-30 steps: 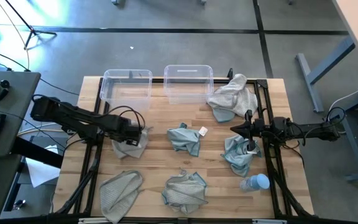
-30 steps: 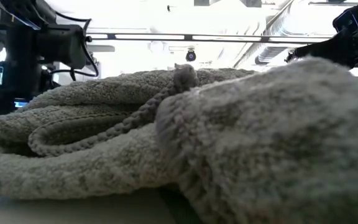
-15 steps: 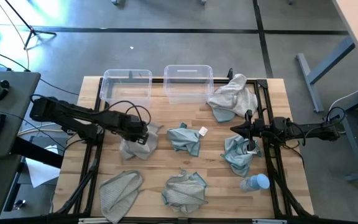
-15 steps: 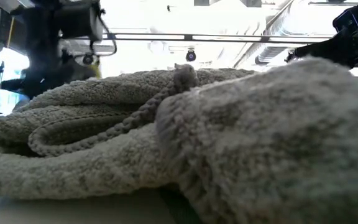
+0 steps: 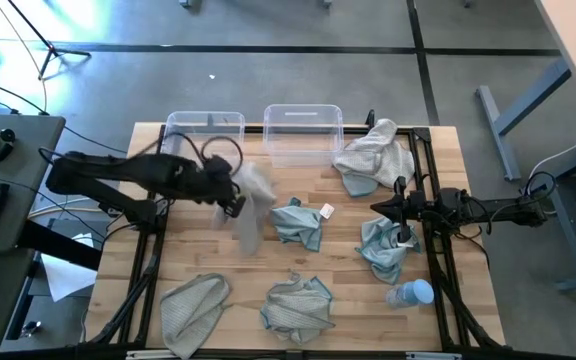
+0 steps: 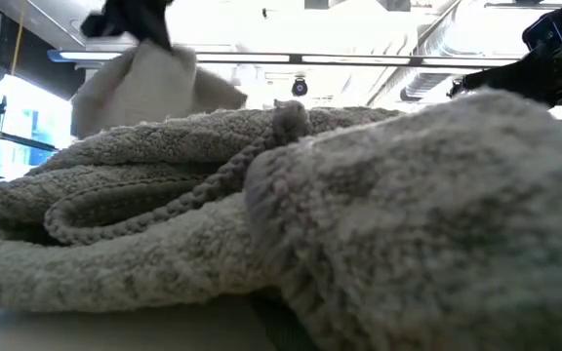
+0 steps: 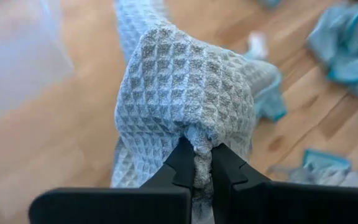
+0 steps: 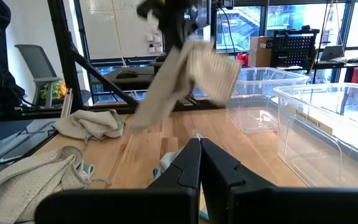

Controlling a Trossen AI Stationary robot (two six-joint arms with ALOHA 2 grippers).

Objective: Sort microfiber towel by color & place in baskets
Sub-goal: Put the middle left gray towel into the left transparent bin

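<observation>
My left gripper (image 5: 236,202) is shut on a grey-beige microfiber towel (image 5: 252,212), raised above the table's left middle, near the two clear baskets (image 5: 204,140) (image 5: 303,130) at the far edge. The same towel (image 8: 188,74) shows hanging in the right wrist view. Other towels lie crumpled on the table: a blue one (image 5: 298,222) at the middle, a blue one (image 5: 383,248) at the right, grey ones (image 5: 376,155) (image 5: 193,305) at the far right and near left. My right gripper (image 5: 378,208) is shut and holds nothing, above the right blue towel. My left gripper pinches a gathered bunch of the towel's waffle cloth (image 7: 197,144) between its two fingers (image 7: 180,163), several layers pushed together. The towel (image 6: 149,88) hangs below the gripper, slack and slanting, lifted off the table.
A small bluish bottle (image 5: 411,293) lies near the table's right front corner. Another towel (image 5: 296,305) lies at the near middle and fills the low view (image 6: 359,214). Black frame rails run along the table's left and right sides.
My left gripper has taken hold of the grey-beige towel and risen with it, going toward the table's right and far edges. The towel, which lay crumpled on the table, now hangs lifted below the gripper and swings.
</observation>
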